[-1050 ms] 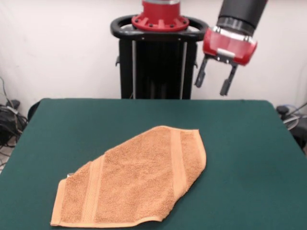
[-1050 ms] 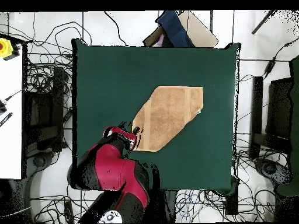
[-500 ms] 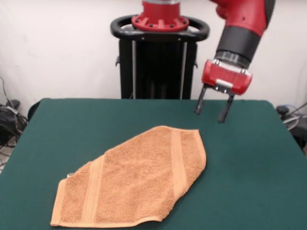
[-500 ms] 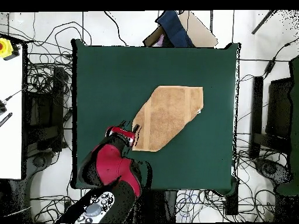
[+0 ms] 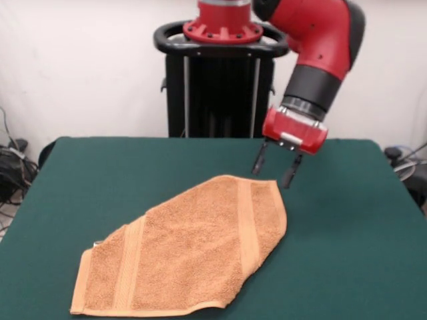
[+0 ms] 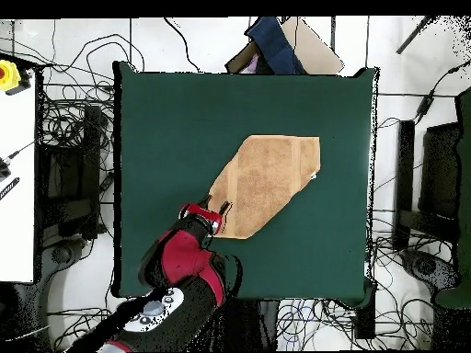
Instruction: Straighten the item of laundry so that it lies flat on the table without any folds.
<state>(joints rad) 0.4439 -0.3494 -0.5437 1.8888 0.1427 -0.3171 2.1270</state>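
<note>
The orange-tan towel (image 5: 193, 250) lies on the green table (image 5: 100, 173) in an irregular shape, with its near right side folded under so the edge runs diagonally. A small white label (image 5: 97, 243) peeks out at its left hem. My gripper (image 5: 272, 172) hangs open just above the towel's far right corner, its two dark fingers spread and nothing between them. From overhead, the gripper (image 6: 217, 208) sits at the lower left corner of the towel (image 6: 267, 182), which lies right of the middle of the table (image 6: 184, 119).
The black pedestal (image 5: 220, 87) stands behind the table's far edge. Tangled cables (image 6: 74, 138) surround the table on the floor. A white bench with a yellow object (image 6: 9, 74) stands at one side, and a blue and brown bundle (image 6: 276, 46) lies beyond the near edge.
The gripper has come down from high above the table's far right and moved left, ending just over the towel's far corner. It stayed open. The towel has not moved.
</note>
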